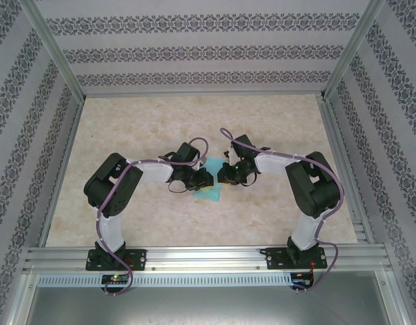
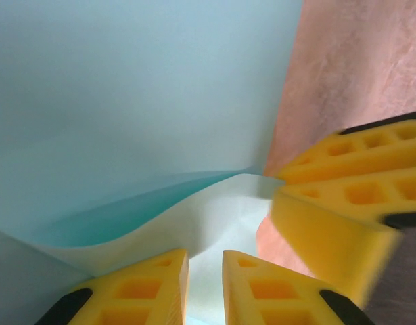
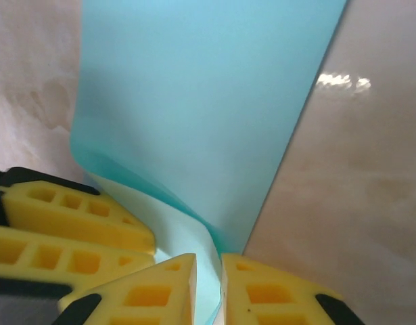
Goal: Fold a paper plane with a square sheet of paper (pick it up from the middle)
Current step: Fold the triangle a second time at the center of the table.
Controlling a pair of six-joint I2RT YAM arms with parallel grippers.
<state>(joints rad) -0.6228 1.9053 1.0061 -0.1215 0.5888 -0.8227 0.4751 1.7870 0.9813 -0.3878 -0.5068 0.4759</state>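
left wrist view: the left end effector [image 2: 205, 256] is pinching a curled fold of the square sheet of paper [image 2: 140, 101] lying mid-worktop [image 2: 356, 61]; the right end effector [image 3: 208, 257] is straddling its edge, grip unclear. aligning edges before pressing the crease is looking key.

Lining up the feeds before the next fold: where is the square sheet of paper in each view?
Top external: square sheet of paper mid-table, between left pincer and right pincer.
Left wrist: left and centre, curling down to the left pincer.
Right wrist: upper centre, running down to the right pincer.
Shared landmark: marbled tabletop, right of the sheet in both wrist views.
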